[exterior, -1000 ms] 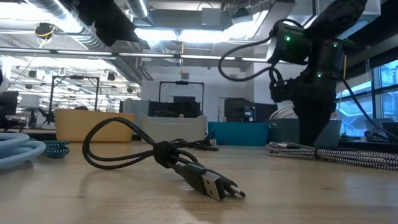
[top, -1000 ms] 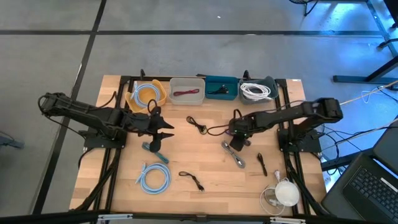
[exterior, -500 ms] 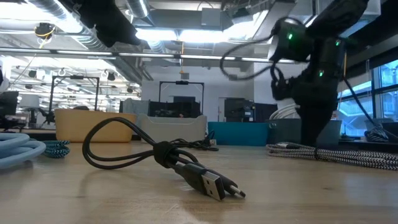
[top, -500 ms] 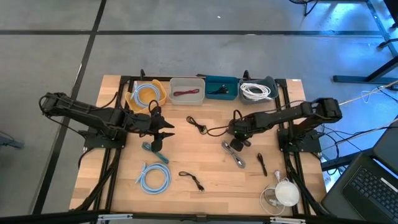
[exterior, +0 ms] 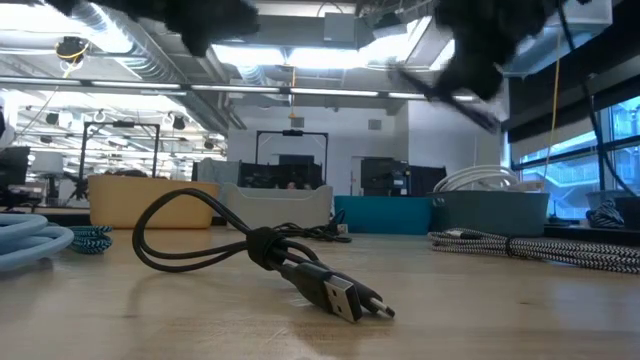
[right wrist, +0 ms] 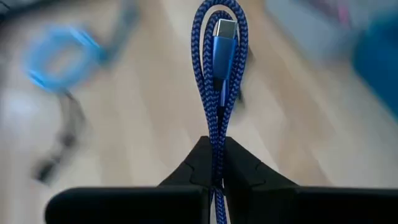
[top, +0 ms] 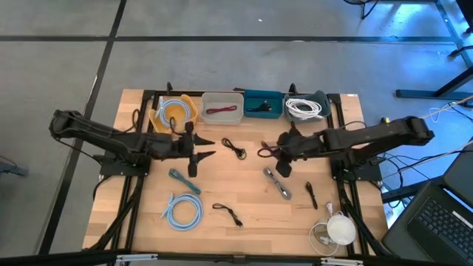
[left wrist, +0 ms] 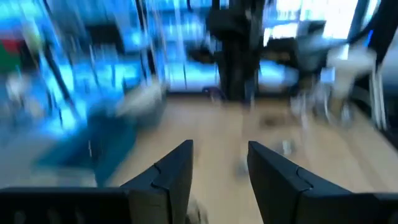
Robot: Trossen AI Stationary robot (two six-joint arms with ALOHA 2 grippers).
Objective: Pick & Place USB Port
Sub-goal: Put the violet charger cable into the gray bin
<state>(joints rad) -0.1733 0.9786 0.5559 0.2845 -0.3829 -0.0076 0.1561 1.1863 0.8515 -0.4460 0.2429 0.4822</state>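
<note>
My right gripper [top: 279, 153] is shut on a dark blue braided cable [right wrist: 219, 81] above the middle of the table; the cable is folded into a loop with its silver plug [right wrist: 224, 28] inside. In the high view the cable [top: 264, 151] shows as a short dark piece sticking out toward the table's left. My left gripper [top: 198, 148] hovers open over the table's left half, pointing right and touching nothing; its fingers [left wrist: 180, 171] stand apart. In the low view both arms are blurred shapes at the top. My right gripper pinches the blue braided cable between its two fingers, on the doubled strands just below the loop [right wrist: 216, 146]. The fingers lie along the strands. The loop and plug stick out past the fingertips, lifted clear of the table.
Four bins line the far edge: yellow [top: 175, 112], white [top: 222, 107], teal [top: 263, 104], grey with a white cable [top: 307, 107]. Loose cables lie on the table: black [top: 236, 148], teal [top: 185, 181], light blue coil [top: 183, 210], black [top: 228, 215], grey braided [top: 279, 183].
My right gripper has risen and tipped up to about halfway between down and level, lifting the blue cable clear of the table; its arm has left the low view's middle. My left gripper has risen and moved slightly toward the table's right and far edge, away from the teal cable.
</note>
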